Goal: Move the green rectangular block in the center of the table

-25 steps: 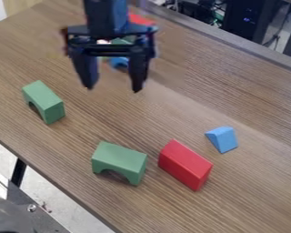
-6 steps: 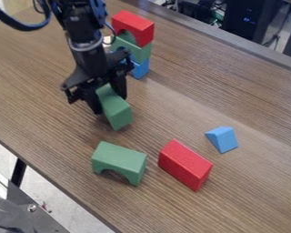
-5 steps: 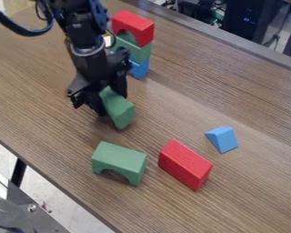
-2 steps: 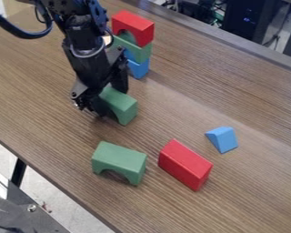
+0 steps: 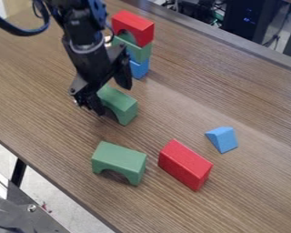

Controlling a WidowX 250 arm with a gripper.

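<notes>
The black gripper (image 5: 114, 98) hangs over the upper left-centre of the wooden table (image 5: 245, 100), its two fingers spread open on either side of a green arched block (image 5: 120, 105). That block rests on the table, its far end partly hidden behind the gripper. A second green arched block (image 5: 119, 161) stands nearer the front, apart from the first.
A red rectangular block (image 5: 185, 164) lies right of the nearer green block, and a blue wedge (image 5: 223, 139) sits farther right. Behind the gripper stands a stack with a red arch (image 5: 134, 26), a green arch (image 5: 137, 50) and blue blocks (image 5: 139, 68).
The left green block was carried right from its earlier place and turned somewhat. The gripper, around it before, has since opened and let it go; the other blocks kept their places.
</notes>
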